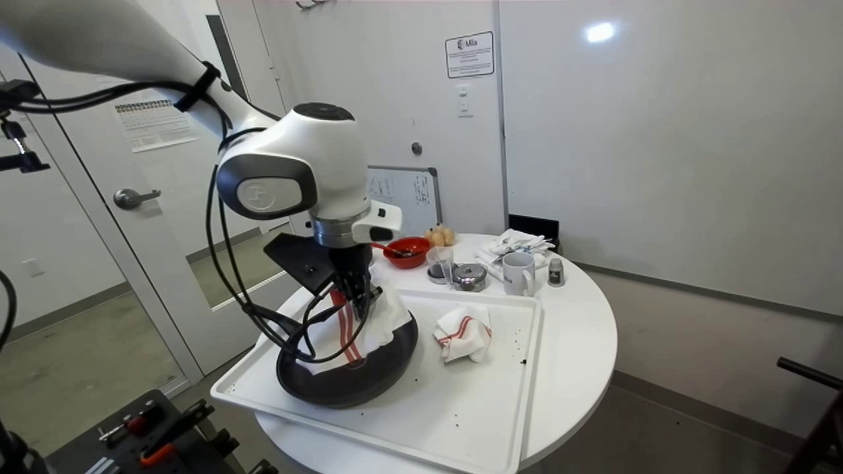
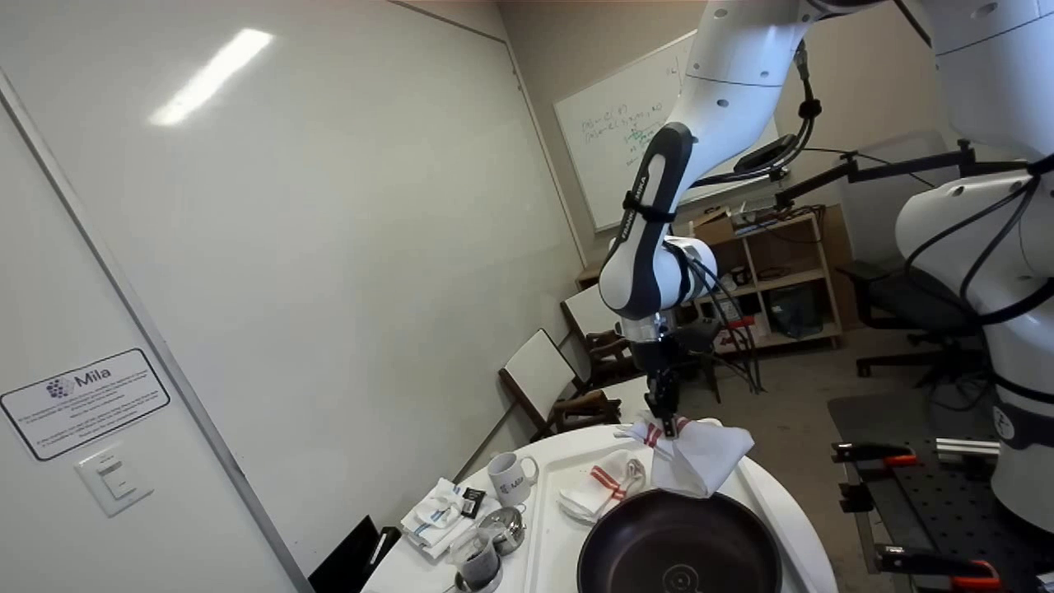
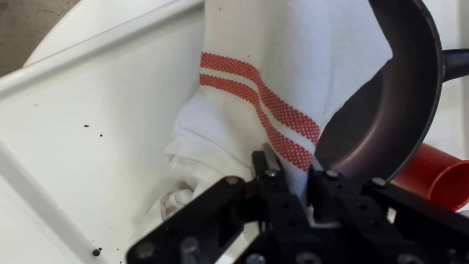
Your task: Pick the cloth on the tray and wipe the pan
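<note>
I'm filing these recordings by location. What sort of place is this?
Probably an office or lab room rather than a real kitchen, despite the frying pan: a wall sign reading Mila, a whiteboard with writing and an office chair suggest it.

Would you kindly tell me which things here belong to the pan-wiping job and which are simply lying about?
Part of the job:
red-striped cloth, gripped by the hand
black pan
white tray

Lying about:
smaller crumpled cloth on the tray
mug
red bowl
small shaker
small metal pot
blue-striped white cloths
</note>
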